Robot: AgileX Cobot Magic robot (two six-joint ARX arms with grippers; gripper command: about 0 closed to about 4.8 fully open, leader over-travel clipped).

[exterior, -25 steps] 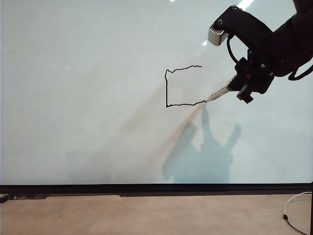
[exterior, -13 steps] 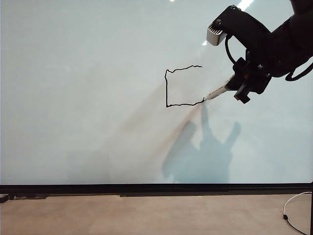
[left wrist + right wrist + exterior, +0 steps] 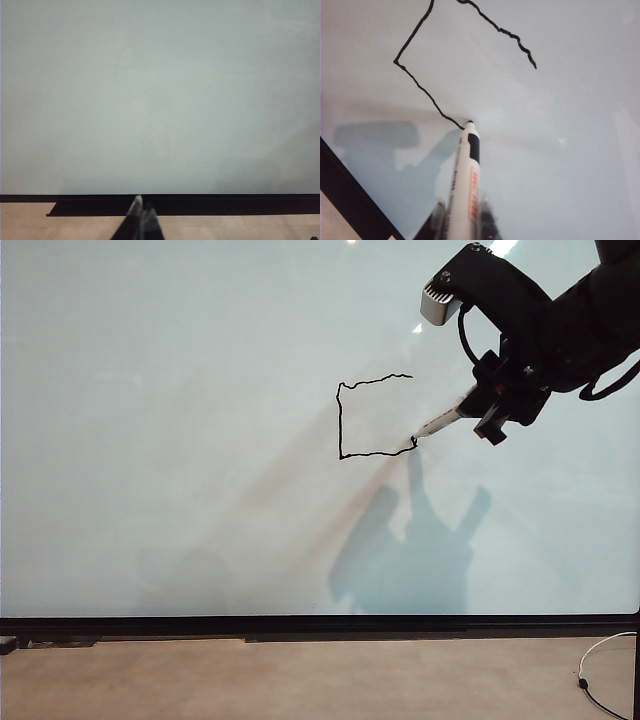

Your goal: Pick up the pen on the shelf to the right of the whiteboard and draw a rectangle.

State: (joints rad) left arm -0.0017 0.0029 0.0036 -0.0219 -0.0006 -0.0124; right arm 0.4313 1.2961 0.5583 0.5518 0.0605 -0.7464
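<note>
Since a second ago the right gripper (image 3: 492, 412) has edged upward with the pen (image 3: 441, 423), whose tip has begun a short upward stroke at the lower right corner of the rectangle (image 3: 340, 420). Clenched on the pen's barrel, that gripper (image 3: 462, 220) sits at the upper right of the whiteboard (image 3: 160, 440), the tip touching the board where the line ends; top, left and bottom sides are drawn, the right side open. Low by the board's black bottom edge, the left gripper (image 3: 142, 212) has its fingers pressed together, grasping nothing.
</note>
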